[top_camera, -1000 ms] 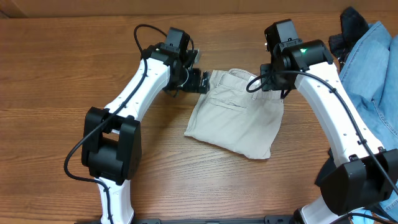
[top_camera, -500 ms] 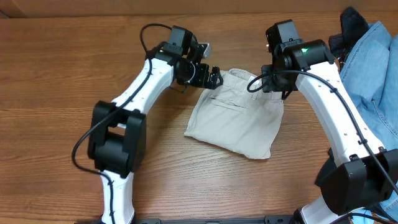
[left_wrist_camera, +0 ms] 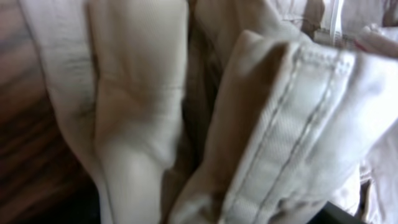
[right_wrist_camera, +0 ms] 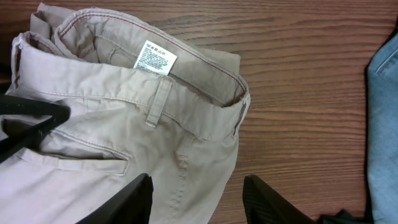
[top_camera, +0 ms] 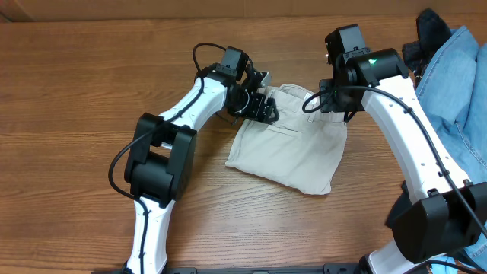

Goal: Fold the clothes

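The left gripper meets the trousers point(top_camera: 293, 148) at the waistband point(right_wrist_camera: 186, 106). The right gripper point(right_wrist_camera: 198, 182) hovers with jaws apart. The left gripper point(top_camera: 262, 106) is pressed into cloth, and its grip cannot be told. Next, the left one needs a firm pinch.

Cream trousers point(top_camera: 293, 148), folded into a wrinkled rectangle, lie on the table point(top_camera: 76, 91), waistband point(right_wrist_camera: 112, 84) farthest.

The beige trousers point(right_wrist_camera: 124, 143) lie on the wooden table point(right_wrist_camera: 298, 37) with the open waistband showing a white label point(right_wrist_camera: 155, 59) and a belt loop point(right_wrist_camera: 158, 102) just under it. The right gripper point(right_wrist_camera: 199, 190) holds its fingers point(right_wrist_camera: 134, 199) spread above the cloth. Blue denim point(right_wrist_camera: 382, 124) lies apart from the trousers.
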Action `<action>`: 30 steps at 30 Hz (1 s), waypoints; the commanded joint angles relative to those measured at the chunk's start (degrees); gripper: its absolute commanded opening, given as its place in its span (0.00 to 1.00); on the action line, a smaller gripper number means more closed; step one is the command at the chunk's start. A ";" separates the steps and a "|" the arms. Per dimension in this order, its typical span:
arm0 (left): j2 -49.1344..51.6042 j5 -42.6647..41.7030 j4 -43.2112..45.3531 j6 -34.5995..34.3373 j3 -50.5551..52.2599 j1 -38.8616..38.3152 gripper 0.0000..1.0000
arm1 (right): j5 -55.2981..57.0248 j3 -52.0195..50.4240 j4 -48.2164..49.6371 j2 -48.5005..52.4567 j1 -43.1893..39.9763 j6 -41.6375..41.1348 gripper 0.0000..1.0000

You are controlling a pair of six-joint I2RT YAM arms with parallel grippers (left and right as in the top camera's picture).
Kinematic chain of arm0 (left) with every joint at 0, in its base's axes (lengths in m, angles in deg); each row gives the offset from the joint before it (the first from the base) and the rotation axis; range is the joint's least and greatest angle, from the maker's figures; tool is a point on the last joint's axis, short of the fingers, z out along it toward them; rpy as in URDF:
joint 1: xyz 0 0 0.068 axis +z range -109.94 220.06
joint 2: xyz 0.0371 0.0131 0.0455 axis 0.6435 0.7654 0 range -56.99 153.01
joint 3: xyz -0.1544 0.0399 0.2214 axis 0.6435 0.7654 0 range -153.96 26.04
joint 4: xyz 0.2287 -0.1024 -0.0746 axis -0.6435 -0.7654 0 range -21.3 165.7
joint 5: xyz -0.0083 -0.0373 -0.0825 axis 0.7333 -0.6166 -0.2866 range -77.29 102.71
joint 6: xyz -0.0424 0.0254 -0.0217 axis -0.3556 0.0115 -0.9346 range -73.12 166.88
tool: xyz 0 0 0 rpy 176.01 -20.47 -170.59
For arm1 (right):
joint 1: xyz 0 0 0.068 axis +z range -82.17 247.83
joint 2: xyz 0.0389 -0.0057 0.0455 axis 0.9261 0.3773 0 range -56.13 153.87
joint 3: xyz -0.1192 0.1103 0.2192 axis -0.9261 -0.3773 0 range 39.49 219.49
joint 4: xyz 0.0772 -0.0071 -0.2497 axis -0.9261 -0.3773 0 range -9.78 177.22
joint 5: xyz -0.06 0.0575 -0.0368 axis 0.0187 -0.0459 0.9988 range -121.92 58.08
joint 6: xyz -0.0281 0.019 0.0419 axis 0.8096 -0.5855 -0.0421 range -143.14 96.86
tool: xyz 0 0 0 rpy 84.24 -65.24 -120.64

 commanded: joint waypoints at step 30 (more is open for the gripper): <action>-11.58 45.72 -5.60 9.97 -0.87 45.24 0.04 | -0.33 -0.20 -0.11 -0.07 -0.35 -0.20 0.50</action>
